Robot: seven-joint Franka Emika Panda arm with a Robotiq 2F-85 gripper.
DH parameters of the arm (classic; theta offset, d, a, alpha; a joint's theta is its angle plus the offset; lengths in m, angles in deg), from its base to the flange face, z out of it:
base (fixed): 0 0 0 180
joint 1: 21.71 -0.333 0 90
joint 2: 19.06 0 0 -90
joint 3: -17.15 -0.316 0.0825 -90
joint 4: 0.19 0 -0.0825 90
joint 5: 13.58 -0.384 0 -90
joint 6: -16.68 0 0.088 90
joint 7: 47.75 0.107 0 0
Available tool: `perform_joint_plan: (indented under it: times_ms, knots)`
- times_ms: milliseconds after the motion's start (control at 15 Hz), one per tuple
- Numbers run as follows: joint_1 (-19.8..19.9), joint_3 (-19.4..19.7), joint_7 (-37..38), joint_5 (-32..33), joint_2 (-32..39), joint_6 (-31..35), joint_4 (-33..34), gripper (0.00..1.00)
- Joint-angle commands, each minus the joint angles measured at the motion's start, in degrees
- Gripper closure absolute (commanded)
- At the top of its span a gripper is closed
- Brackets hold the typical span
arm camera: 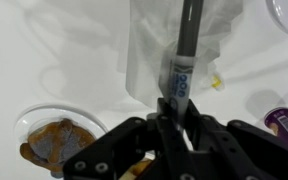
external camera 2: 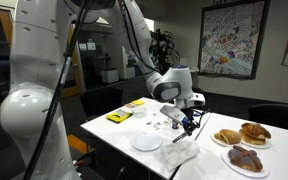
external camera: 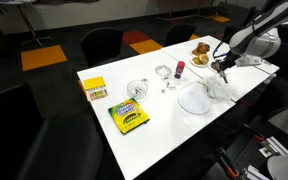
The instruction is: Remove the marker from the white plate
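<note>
White tabletop (external camera: 169, 128) in a dim office, and the tool (arm camera: 179, 118) is clamped on the marker (arm camera: 187, 50), held up over crumpled clear plastic (arm camera: 149, 50). The white plate (external camera: 194, 98) sits just beside that plastic.

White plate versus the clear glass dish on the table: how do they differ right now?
The white plate is opaque and looks wider; the clear glass dish is see-through and smaller. The white plate lies close to the gripper, the clear glass dish nearer the yellow crayon box. Both are round and rest on the table. Neither holds the marker.
</note>
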Motion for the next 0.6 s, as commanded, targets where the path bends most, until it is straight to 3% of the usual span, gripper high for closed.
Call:
perform_joint_plan:
  times_ms: [0, 200, 267, 467, 533]
  knots:
    - [6.4, -5.9, -7.9, -5.5, 7.4, -3.0, 8.1, 0.51]
    - [8.6, -6.7, -9.5, -5.5, 9.6, -3.3, 10.0, 0.28]
    - [10.2, -7.7, -7.0, -2.4, 9.6, -3.2, 9.8, 0.22]
    - [9.2, -5.6, -4.2, 1.1, 8.9, -4.3, 8.5, 0.02]
    - [8.1, -4.3, -2.7, 2.9, 7.9, -6.0, 7.9, 0.0]
